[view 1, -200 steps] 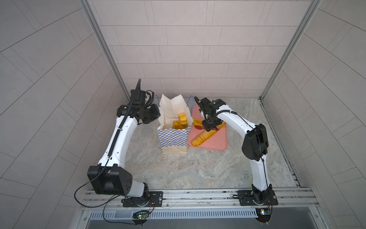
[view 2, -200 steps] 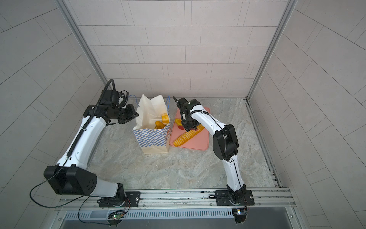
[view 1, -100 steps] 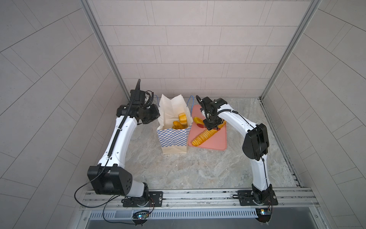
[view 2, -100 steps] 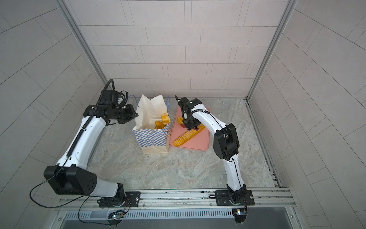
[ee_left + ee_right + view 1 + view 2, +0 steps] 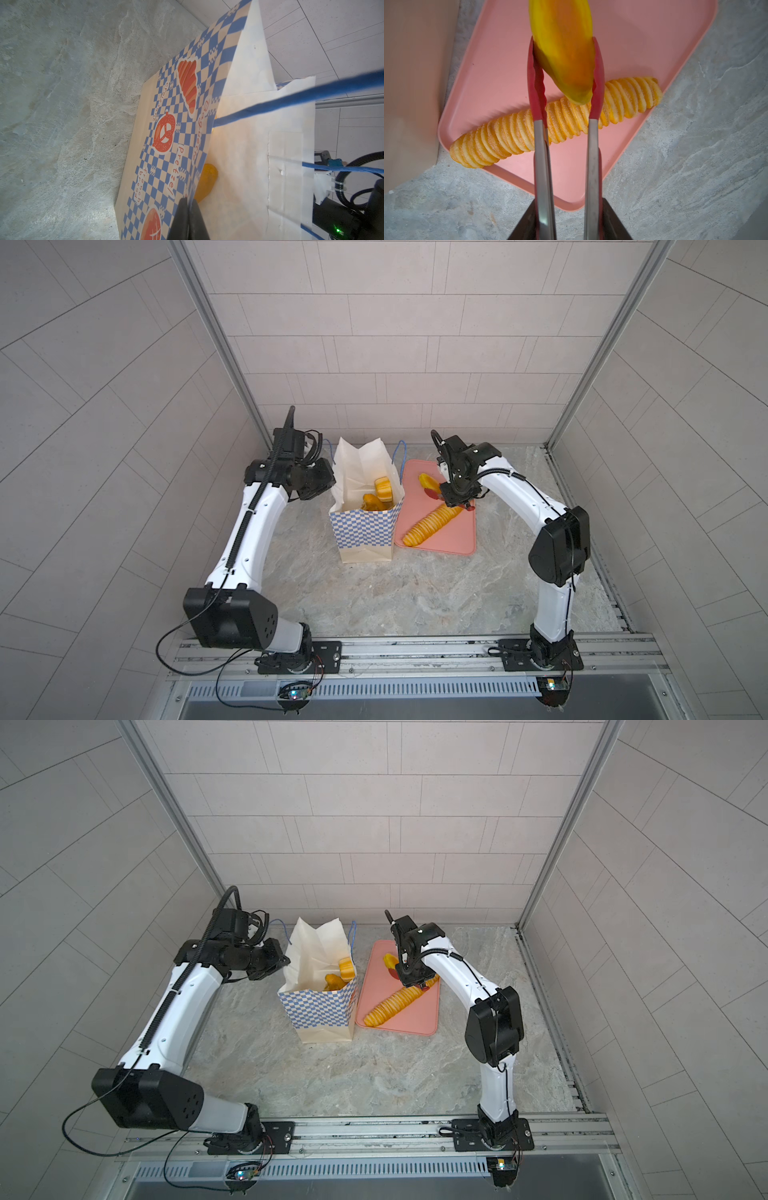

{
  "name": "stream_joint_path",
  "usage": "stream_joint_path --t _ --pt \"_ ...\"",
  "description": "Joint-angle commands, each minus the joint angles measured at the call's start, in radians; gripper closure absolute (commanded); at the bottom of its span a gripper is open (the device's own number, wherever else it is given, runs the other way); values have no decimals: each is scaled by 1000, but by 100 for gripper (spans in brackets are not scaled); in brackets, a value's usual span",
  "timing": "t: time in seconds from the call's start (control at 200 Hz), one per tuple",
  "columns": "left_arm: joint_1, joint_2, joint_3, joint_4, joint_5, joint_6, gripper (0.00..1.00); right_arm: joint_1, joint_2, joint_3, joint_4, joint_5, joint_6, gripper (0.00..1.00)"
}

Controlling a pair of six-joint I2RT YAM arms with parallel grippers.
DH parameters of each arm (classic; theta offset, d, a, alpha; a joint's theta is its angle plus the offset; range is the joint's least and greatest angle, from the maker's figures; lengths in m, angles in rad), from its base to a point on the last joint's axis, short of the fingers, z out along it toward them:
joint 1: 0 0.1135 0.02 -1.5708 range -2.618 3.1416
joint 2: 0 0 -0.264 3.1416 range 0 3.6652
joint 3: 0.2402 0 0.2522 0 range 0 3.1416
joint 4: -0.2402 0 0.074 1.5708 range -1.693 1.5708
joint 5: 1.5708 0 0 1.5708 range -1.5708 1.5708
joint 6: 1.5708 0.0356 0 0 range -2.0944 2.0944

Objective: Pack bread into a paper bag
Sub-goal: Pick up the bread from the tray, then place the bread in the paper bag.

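Right hand (image 5: 569, 207), gripping the red tongs (image 5: 536, 83), has just closed them on an oval roll (image 5: 564, 52), readying it for the paper bag (image 5: 365, 526) whose rim the left hand (image 5: 188, 207) pinches.

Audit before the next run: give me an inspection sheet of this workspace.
Surface: marbled grey table.
Job's things: bag upright and open, bread showing inside; baguette lying on the pink tray beside the bag; roll clamped in red tongs over the tray.
Clutter: nothing seen.
Grippers: left gripper shut on the bag's rim; right gripper shut on the tongs.
Cables: black cable loops off the left arm's base.
Surroundings: grey tiled walls on three sides; metal rail in front.
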Motion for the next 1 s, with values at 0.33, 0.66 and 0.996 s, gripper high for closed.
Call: stream_joint_path --t 0.33,0.66,0.996 --pt "6 5 48 -24 -11 10 100 -29 -175 -17 22 -51 101 58" --pt "7 8 56 -16 -6 7 100 -29 -278 -36 58 -65 109 58" --pt "7 6 47 -15 0 7 100 -46 -367 -1 70 -82 152 58"
